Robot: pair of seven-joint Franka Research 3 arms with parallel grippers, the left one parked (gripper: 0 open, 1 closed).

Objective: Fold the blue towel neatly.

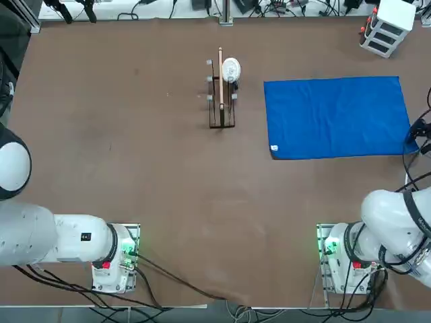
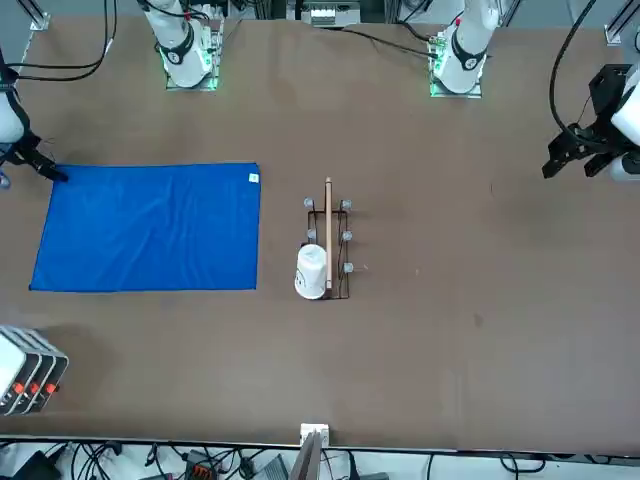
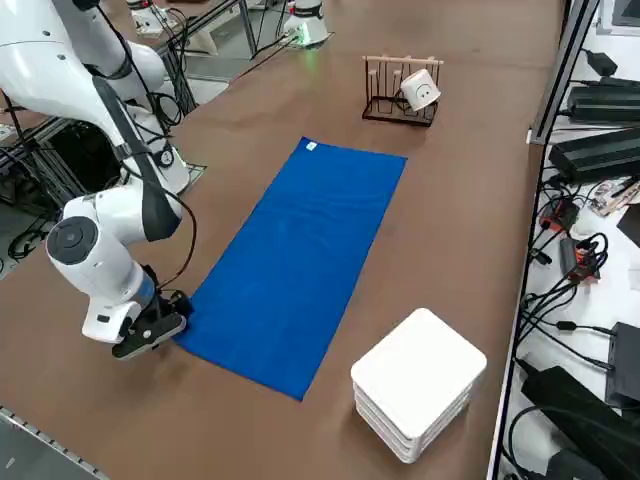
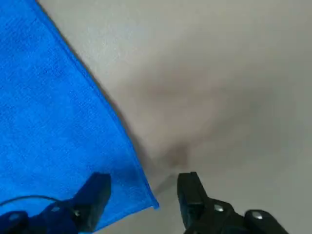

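Where pincer (image 4: 142,194) straddles: blue towel (image 4: 53,126) corner.

The blue towel (image 1: 335,118) lies flat and unfolded on the table, white tag at one corner.

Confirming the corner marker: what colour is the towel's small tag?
White tag on the blue towel; clearest in top view.

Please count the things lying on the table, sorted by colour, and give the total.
Blue: 1, the blue towel
White: 2, the cup on the rack and the white stacked box
Brown: 1, the wooden rack
Total: 4
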